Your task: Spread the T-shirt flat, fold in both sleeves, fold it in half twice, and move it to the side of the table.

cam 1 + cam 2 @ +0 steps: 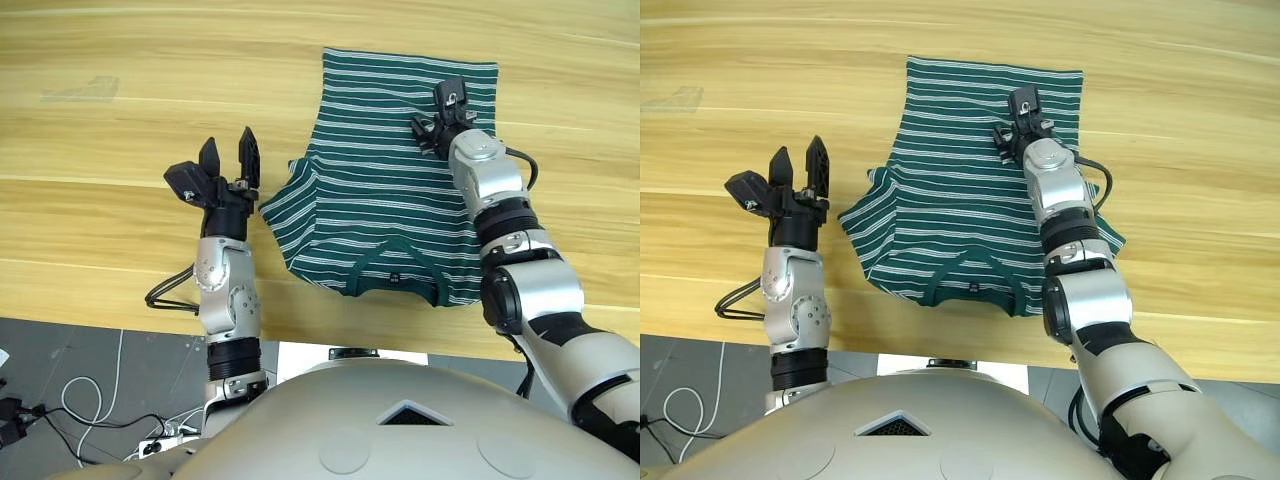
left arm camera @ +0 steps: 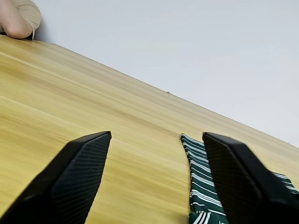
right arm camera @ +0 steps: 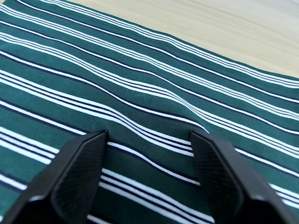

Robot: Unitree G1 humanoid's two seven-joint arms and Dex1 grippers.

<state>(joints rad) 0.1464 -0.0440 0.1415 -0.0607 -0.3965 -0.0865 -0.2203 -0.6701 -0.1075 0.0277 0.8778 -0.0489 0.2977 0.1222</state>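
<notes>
A green T-shirt (image 1: pixel 380 190) with white stripes lies on the wooden table (image 1: pixel 120 60), collar toward me and hem at the far side. Its left sleeve (image 1: pixel 290 200) sticks out, slightly rumpled. The right sleeve (image 1: pixel 1110 238) peeks out from under my right arm. My right gripper (image 1: pixel 440 112) is open low over the far right part of the shirt, with striped cloth (image 3: pixel 140 70) between and beyond its fingers. My left gripper (image 1: pixel 229 150) is open above bare wood just left of the left sleeve, nothing in it; the shirt's edge (image 2: pixel 201 186) lies beside one finger.
Bare wood stretches far to the left and beyond the hem. The table's near edge (image 1: pixel 100 305) runs just below the collar. Cables (image 1: pixel 60 400) lie on the grey floor at the lower left.
</notes>
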